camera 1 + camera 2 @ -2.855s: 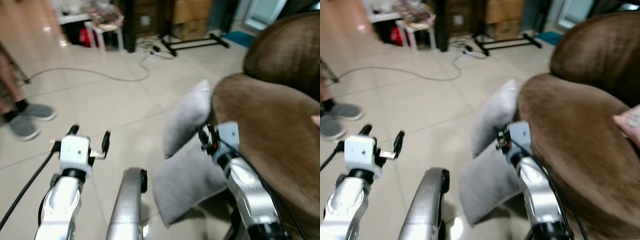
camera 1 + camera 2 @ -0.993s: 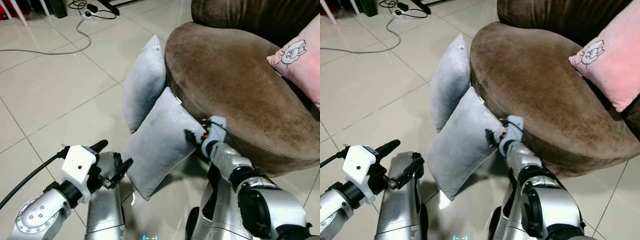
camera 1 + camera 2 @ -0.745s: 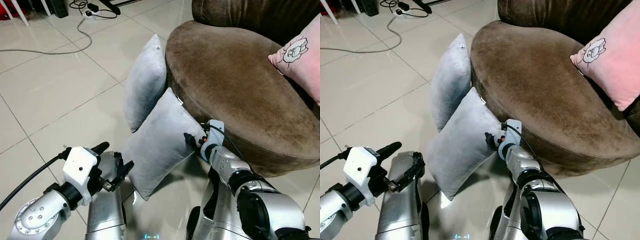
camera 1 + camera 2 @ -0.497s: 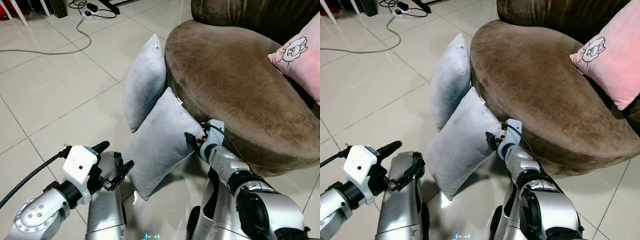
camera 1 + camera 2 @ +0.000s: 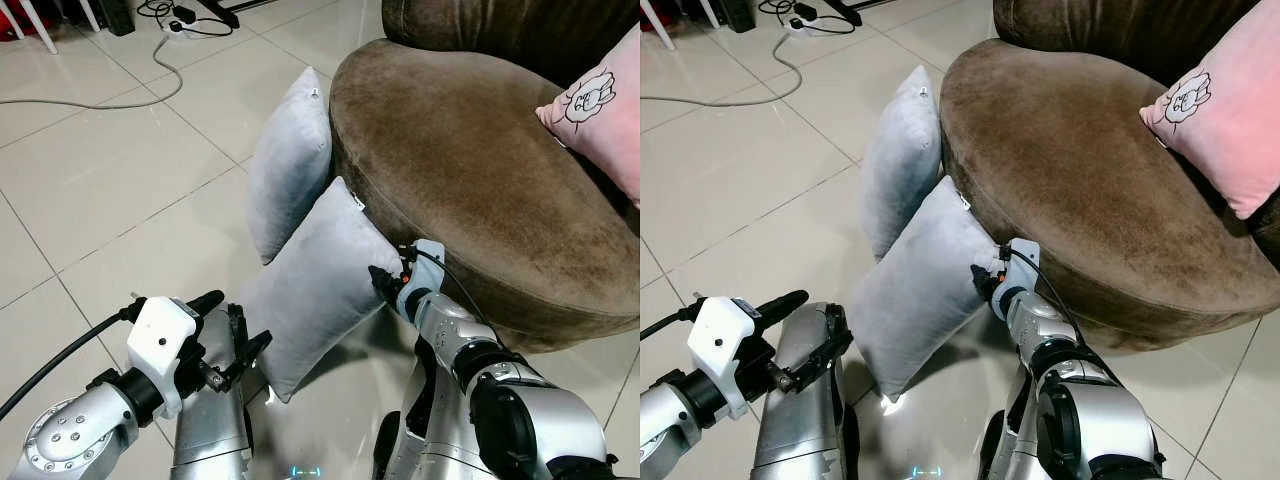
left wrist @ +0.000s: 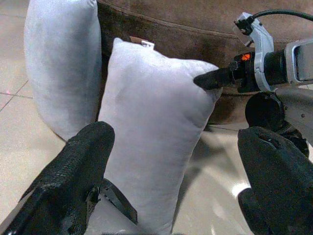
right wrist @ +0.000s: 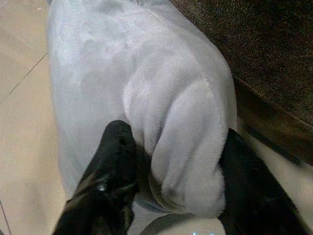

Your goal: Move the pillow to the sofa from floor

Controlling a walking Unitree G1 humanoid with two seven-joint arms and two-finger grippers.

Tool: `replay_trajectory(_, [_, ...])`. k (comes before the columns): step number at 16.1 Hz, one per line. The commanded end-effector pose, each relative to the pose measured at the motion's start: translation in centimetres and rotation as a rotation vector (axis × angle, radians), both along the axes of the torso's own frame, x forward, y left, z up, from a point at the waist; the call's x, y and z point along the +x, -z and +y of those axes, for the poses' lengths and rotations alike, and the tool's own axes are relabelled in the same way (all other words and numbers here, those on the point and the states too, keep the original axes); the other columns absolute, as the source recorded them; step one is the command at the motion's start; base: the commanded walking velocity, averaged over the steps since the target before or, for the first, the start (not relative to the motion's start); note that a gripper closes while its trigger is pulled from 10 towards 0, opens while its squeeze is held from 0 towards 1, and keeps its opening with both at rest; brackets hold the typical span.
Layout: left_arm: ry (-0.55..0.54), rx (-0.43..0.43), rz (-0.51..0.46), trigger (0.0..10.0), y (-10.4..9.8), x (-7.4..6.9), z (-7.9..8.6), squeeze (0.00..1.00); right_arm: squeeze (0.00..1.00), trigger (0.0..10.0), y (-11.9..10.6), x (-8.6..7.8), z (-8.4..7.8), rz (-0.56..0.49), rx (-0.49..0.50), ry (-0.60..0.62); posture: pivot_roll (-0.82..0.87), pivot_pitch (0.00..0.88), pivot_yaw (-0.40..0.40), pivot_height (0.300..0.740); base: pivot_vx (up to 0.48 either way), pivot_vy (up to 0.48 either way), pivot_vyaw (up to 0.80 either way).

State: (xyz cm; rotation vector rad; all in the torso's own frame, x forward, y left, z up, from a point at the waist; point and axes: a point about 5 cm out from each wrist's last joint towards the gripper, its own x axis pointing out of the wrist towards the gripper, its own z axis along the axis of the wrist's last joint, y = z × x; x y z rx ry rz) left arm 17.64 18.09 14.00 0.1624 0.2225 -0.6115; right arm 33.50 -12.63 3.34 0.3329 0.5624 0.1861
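Pillow [image 5: 315, 285] leans on the tiled floor [image 5: 110, 180] against the brown sofa [image 5: 470, 170], its corner pinched in the right gripper [image 7: 168, 166] jaws. Left gripper [image 6: 171, 186] hovers spread nearby. Second grey pillow [image 5: 290, 165] stands behind; pink cushion [image 5: 600, 110] sits on the sofa.

Silver arms, white wrist block with a black cable [image 5: 60, 358] — each hand's fingers long, black.

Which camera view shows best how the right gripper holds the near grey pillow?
The right wrist view: both black fingers pinch the near grey pillow at its corner. The left wrist view shows the right gripper from the side; the eye views show it small, beside the sofa.
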Motion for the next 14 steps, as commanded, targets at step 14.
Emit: replay_trajectory(14, [-0.008, -0.005, 0.002, 10.0, 0.5, -0.6, -1.0, 0.0, 0.0, 0.0, -0.5, 0.2, 0.1, -0.05, 0.072, -0.04, 0.12, 0.101, -0.059, 0.406, 0.0, 0.0, 0.0])
